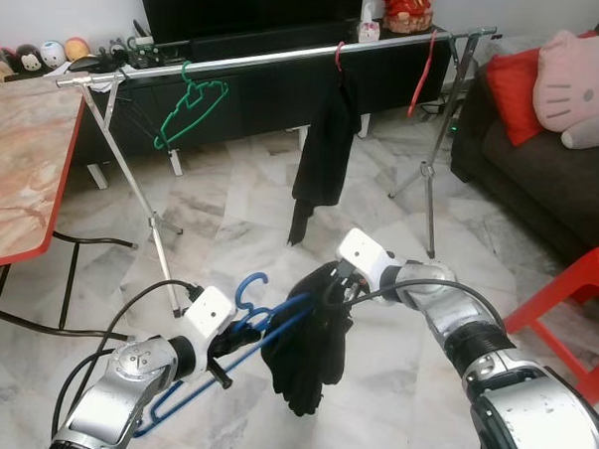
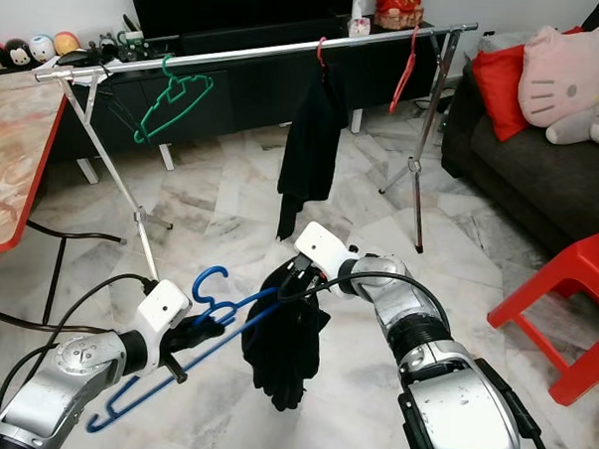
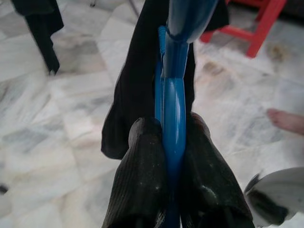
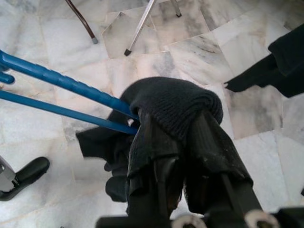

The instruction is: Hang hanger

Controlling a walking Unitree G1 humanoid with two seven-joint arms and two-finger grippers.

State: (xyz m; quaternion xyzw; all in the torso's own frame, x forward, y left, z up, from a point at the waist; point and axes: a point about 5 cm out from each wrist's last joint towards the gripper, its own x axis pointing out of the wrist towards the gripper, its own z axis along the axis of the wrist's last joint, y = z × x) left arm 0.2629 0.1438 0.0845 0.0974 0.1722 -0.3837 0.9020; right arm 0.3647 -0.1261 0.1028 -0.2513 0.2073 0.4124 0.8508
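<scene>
Nearest the camera, the left gripper [image 1: 237,343] has its two black fingers [image 3: 142,175] closed narrowly on the blue plastic hanger [image 1: 224,365], pinching its flat body just below the hook, which curls up beside the wrist. The hanger is held low in front of the robot, above the white marble floor [image 1: 240,212], slanting from lower left up towards the right. A black knitted garment [image 1: 309,349] is draped over the hanger's far end and hangs down in folds. The right gripper [image 1: 339,286] is there, its fingers [image 4: 156,142] close together and wrapped in the knit where it crosses the blue bars. The right wrist view shows the dark wool bunched over both fingertips, which the head views leave in shadow; the left wrist view shows a person's bare foot [image 3: 287,119] on the floor. Farther off stands a long silver clothes rail on tripod legs [image 1: 277,56], carrying a green plastic hanger [image 1: 190,105], a black garment on a red hanger [image 1: 328,141] and an empty red hanger [image 1: 422,76].
</scene>
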